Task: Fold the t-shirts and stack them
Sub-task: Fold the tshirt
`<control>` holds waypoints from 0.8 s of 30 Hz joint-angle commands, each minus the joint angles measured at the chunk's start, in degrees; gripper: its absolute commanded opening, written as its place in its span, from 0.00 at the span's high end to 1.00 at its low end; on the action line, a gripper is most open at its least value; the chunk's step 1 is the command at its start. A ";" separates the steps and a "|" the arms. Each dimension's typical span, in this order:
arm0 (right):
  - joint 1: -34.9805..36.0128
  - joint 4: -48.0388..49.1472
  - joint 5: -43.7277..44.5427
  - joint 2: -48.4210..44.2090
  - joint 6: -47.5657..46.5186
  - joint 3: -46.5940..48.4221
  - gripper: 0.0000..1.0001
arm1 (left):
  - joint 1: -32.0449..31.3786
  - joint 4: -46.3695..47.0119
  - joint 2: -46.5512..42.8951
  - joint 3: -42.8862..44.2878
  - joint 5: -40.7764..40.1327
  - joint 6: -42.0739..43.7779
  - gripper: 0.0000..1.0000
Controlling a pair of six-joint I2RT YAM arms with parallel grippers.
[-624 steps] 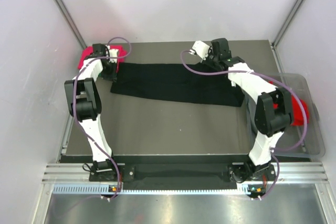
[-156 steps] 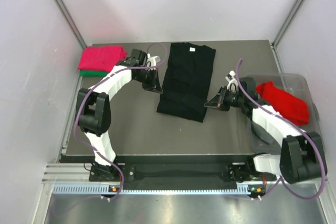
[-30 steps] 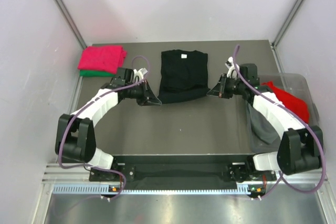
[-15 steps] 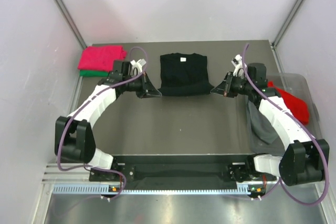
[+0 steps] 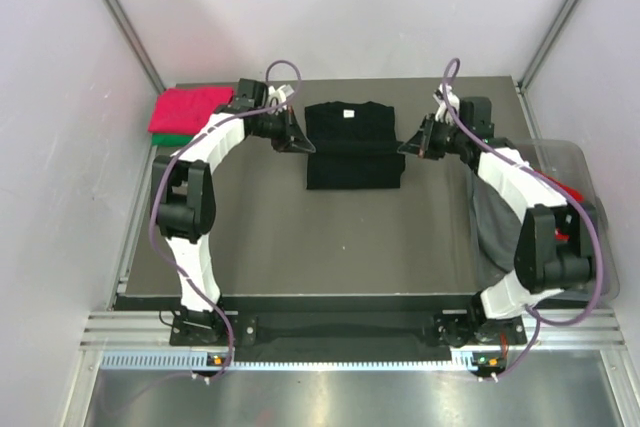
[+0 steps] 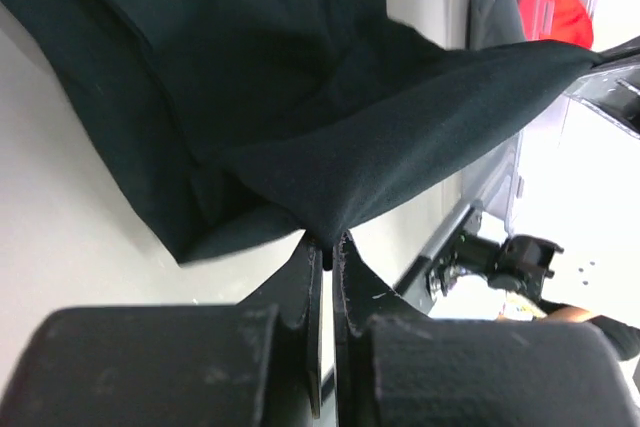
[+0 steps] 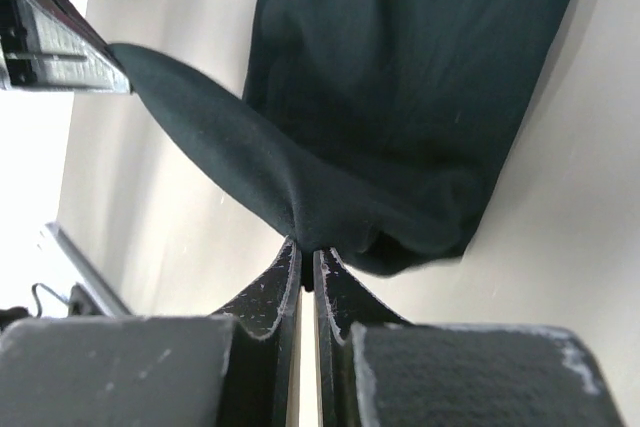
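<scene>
A black t-shirt (image 5: pixel 352 145) with a small white tag lies folded at the table's far middle. My left gripper (image 5: pixel 300 142) is shut on its left corner, and my right gripper (image 5: pixel 408 147) is shut on its right corner. In the left wrist view the black cloth (image 6: pixel 330 127) is pinched between my fingertips (image 6: pixel 327 247) and stretches across to the other arm. In the right wrist view the cloth (image 7: pixel 380 97) is pinched at my gripper (image 7: pixel 307 252). A folded pink-red tee (image 5: pixel 190 105) lies on a green one (image 5: pixel 170 137) at the far left.
A clear plastic bin (image 5: pixel 575 222) stands at the right edge, holding a red tee (image 5: pixel 575 195) and a grey tee (image 5: pixel 490 222) that hangs over its wall. The table's back edge (image 5: pixel 350 82) is close behind the black shirt.
Both grippers have moved toward the far edge, carrying the black shirt's near edge up and over. The shirt now lies shorter, folded on itself.
</scene>
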 commanded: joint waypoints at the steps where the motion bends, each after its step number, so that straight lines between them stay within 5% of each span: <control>1: -1.45 7.34 2.52 3.38 -1.81 7.31 1.00 | 2.34 3.65 2.27 4.65 -1.61 0.14 1.00; 12: -1.45 14.02 3.32 24.83 -0.06 26.29 1.00 | 4.10 10.89 20.01 26.06 -3.98 -2.15 1.00; 24: -0.83 15.44 5.08 37.67 -2.60 40.80 1.00 | 4.01 18.62 29.00 36.47 -8.90 0.83 1.00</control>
